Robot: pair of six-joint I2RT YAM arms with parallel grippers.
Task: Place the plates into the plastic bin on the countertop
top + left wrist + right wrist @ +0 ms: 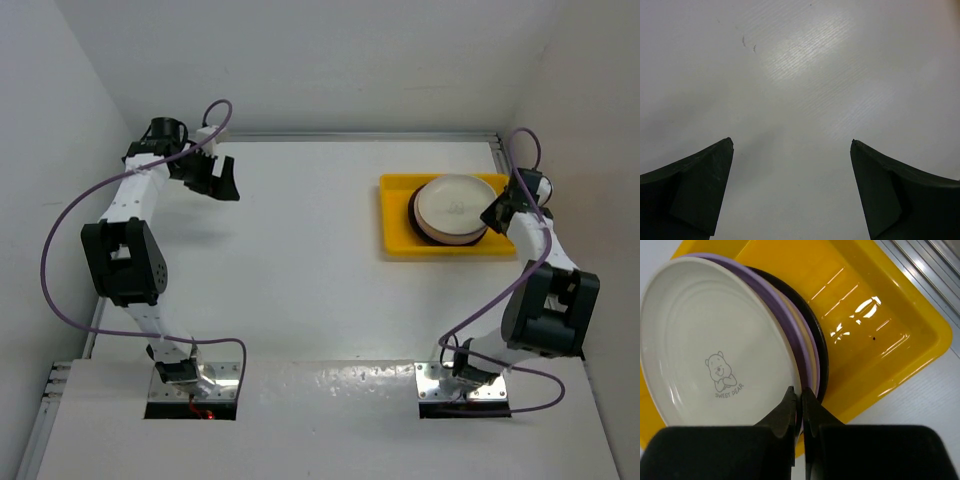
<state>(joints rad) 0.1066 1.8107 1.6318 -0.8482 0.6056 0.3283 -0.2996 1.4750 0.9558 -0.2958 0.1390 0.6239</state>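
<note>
Left arm: the left gripper (215, 178) hangs over the far left of the desk (300, 290). Its fingers are spread wide apart, and the left wrist view shows only bare white desk surface between them (791, 142).

Far right of desk: the plastic bin (395, 215) lies flat, close to the metal strip at the far edge. A stack of plates (452, 205) sits inside it, around its middle.

Right wrist view: the cream plate (705, 340), printed with a bear and "SWEET DEAR", lies on top. A lilac plate (775, 300) is beneath it and a dark plate (812, 325) lower still.

Right arm: the right gripper (801, 390) is at the right rim of the stack, its fingers nearly together and clamped on the cream plate's rim.
</note>
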